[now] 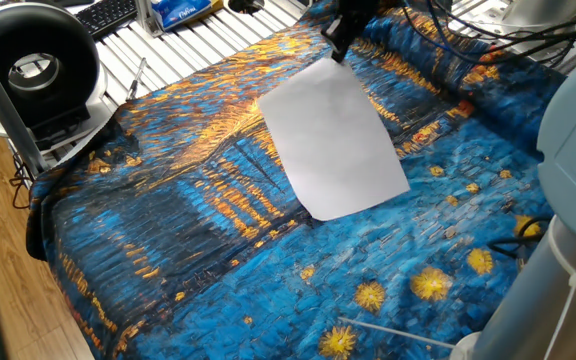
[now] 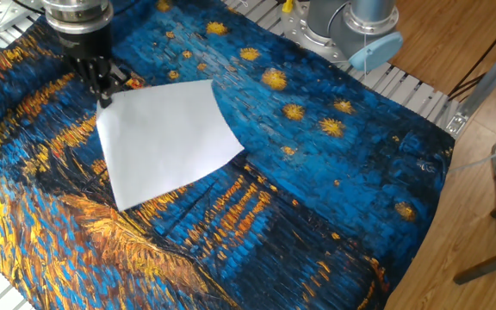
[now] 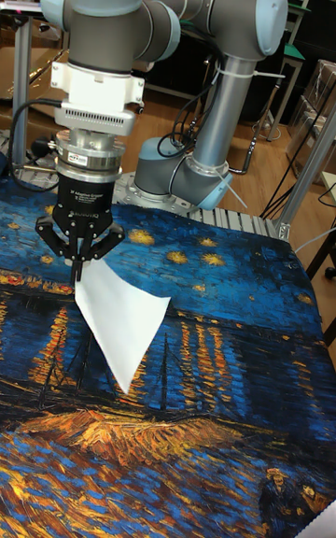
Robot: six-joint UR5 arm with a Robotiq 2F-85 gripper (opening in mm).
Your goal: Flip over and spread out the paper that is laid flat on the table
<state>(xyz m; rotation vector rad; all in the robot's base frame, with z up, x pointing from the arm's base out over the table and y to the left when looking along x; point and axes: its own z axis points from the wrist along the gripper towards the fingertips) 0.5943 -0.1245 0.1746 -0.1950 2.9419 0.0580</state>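
You are looking at the paper, a plain white rectangular sheet hanging from the gripper over the table draped in blue cloth with orange-yellow streaks and yellow star bursts. In one fixed view the sheet is hanging over the upper middle of the cloth, with one corner pointing toward the far edge, where the white slatted metal surface begins. In the other fixed view the paper is hanging over the upper left part of the table, well apart from the right-hand edge and the robot base.

The gripper is pinching one corner of the sheet: its three dark fingers are closed together on that corner. In the tall fixed view the paper is hanging down and away from the held corner, which is raised off the cloth. The opposite corner is reaching down toward the table; you cannot tell from that view whether it is touching. In the two fixed views the sheet is hanging from the held corner.

The gripper is pointing straight down, wrist vertical. In one fixed view the gripper is appearing only as a dark shape at the top edge.

A black ring-shaped fan is standing beyond the left edge of the table.
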